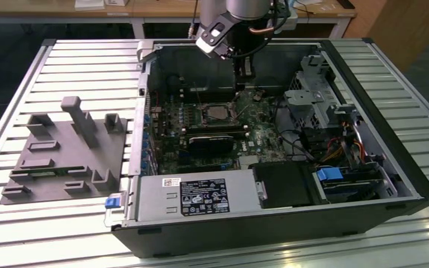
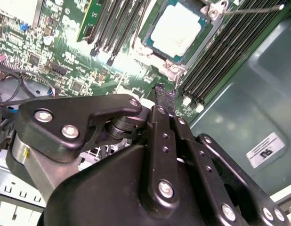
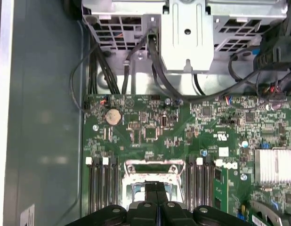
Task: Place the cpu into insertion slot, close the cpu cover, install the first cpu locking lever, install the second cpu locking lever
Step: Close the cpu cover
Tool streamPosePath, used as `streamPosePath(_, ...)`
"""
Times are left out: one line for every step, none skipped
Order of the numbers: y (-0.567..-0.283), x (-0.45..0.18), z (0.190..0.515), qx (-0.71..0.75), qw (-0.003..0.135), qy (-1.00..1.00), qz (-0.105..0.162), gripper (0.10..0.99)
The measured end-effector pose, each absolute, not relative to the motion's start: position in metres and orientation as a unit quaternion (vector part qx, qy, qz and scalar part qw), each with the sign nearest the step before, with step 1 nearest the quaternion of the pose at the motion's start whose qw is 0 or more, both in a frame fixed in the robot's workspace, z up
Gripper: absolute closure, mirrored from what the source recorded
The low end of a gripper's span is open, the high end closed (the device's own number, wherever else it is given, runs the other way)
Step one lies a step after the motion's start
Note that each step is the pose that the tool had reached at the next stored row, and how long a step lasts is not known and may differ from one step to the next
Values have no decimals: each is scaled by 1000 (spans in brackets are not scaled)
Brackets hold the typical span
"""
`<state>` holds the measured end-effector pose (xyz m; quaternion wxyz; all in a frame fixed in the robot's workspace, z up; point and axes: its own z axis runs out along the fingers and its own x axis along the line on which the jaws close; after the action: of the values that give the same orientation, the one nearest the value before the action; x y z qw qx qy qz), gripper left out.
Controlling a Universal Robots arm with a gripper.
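Note:
The cpu (image 2: pixel 176 29), a square chip with a dull silver top, sits in the insertion slot (image 2: pixel 152 51) on the green motherboard; in the exterior view the cpu (image 1: pixel 214 113) lies mid-board. The silvery cpu cover (image 2: pixel 177 68) frames the chip, and a thin locking lever (image 2: pixel 251 8) sticks out beside it. My gripper (image 2: pixel 160 92) hangs above the board just off the socket's edge, with its black fingers pressed together and nothing between them. In the first wrist view the gripper (image 3: pixel 156 187) overlaps the socket's metal frame (image 3: pixel 150 165). From outside, the gripper (image 1: pixel 242 70) is inside the case near its back wall.
The open computer case (image 1: pixel 415 184) lies on a slatted metal table. A power supply (image 1: pixel 192 195) fills the near end and a drive cage (image 1: pixel 323 92) the exterior view's right. Memory slots (image 3: pixel 101 186) flank the socket. A grey fixture block (image 1: pixel 65 151) sits at the exterior view's left.

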<state>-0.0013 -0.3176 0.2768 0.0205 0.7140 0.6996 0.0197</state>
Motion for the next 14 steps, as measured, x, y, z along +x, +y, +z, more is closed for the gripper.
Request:
streamPosePath(-318, 0, 277, 714, 20, 700, 20, 984)
streamPosePath(-318, 2, 277, 714, 20, 700, 19, 984)
streamPosePath(-318, 4, 277, 714, 20, 700, 19, 984)
streamPosePath(-318, 7, 277, 714, 20, 700, 19, 984)
streamPosePath(-318, 9, 277, 714, 20, 700, 19, 984)
streamPosePath(-318, 11, 277, 714, 20, 700, 19, 984)
streamPosePath(-318, 14, 277, 714, 19, 700, 19, 984)
streamPosePath(-318, 16, 277, 714, 19, 700, 18, 984)
streamPosePath(-318, 19, 277, 714, 19, 700, 18, 984)
streamPosePath(-318, 21, 277, 714, 19, 700, 18, 984)
streamPosePath(-318, 23, 277, 714, 19, 700, 18, 984)
streamPosePath(-318, 25, 277, 714, 19, 700, 18, 984)
streamPosePath(-318, 27, 277, 714, 19, 700, 18, 984)
streamPosePath(-318, 28, 277, 714, 19, 700, 18, 984)
